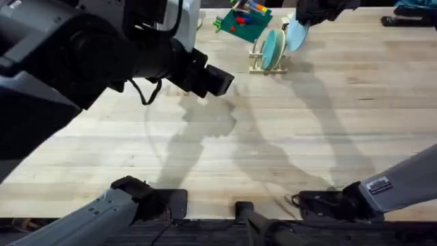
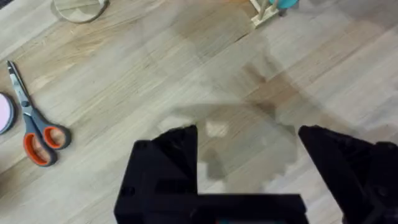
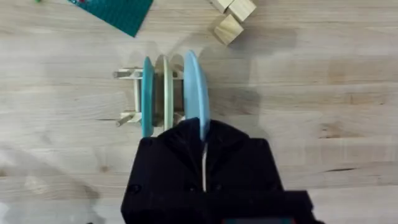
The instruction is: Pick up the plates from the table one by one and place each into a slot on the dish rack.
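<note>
The light blue plate point(image 3: 193, 87) stands on edge over the dish rack point(image 3: 134, 93), at the far edge of the worktop point(image 1: 273, 137), right of the middle. It is pinched by its rim in the right tool point(image 3: 203, 140), whose black fingers are closed narrowly on it. Two plates already stand in the rack's slots — a teal one point(image 3: 148, 93) and a cream one point(image 3: 168, 93) — and the blue plate sits just beside the cream one, on the rack's outer side.

The risk, as I judge it, is a miss: if the plate comes down tilted or off the gap, its edge may land on a dowel, knock the neighbouring plate, or shove the light rack along the worktop. Letting go too early could let it roll off.

The left tool point(image 2: 249, 149) hovers over bare wood nearer the middle, fingers spread wide and holding nothing — well apart from the rack. Scissors point(image 2: 34, 121) lie off to one side.
</note>
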You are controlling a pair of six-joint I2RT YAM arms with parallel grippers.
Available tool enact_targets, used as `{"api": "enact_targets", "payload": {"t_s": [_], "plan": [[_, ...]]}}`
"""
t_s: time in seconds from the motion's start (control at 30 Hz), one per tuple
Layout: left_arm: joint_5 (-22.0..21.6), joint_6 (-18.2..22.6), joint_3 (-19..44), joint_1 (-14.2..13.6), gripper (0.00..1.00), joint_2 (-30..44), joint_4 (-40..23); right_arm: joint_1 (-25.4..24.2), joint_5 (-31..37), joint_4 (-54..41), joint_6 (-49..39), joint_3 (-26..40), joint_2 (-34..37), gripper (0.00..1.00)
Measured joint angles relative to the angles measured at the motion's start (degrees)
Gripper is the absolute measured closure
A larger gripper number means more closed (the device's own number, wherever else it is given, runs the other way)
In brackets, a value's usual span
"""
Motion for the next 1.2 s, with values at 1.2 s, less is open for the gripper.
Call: {"api": "enact_targets", "payload": {"t_s": [1.2], "plan": [[0.00,0.00,0.00,0.00,0.007,-0.02,-0.02,1.01,0.02,0.26,1.76,0.02,6.01,0.836]]}}
